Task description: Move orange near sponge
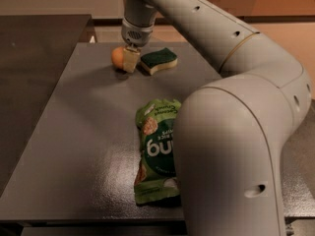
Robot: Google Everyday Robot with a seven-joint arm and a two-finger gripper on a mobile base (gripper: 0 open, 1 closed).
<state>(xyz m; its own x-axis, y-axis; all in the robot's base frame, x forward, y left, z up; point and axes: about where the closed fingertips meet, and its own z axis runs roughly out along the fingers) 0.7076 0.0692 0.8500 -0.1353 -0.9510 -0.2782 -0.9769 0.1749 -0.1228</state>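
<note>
At the far side of the table (83, 132) the gripper (128, 61) sits at the orange (117, 56), just left of the sponge (158, 60); I cannot tell its grip, so any release should be low and gentle to stop the fruit rolling.

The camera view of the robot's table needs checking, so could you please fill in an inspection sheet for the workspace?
Surface: dark grey table, flat.
Job's things: orange at the far end, a little left of the sponge, green side up.
Clutter: green chip bag lying flat near the middle, its right edge hidden by the arm.
Claw: claw down at the orange's right side, between it and the sponge.
Cables: nothing seen.
Surroundings: darker counter on the left; tan floor behind.
</note>
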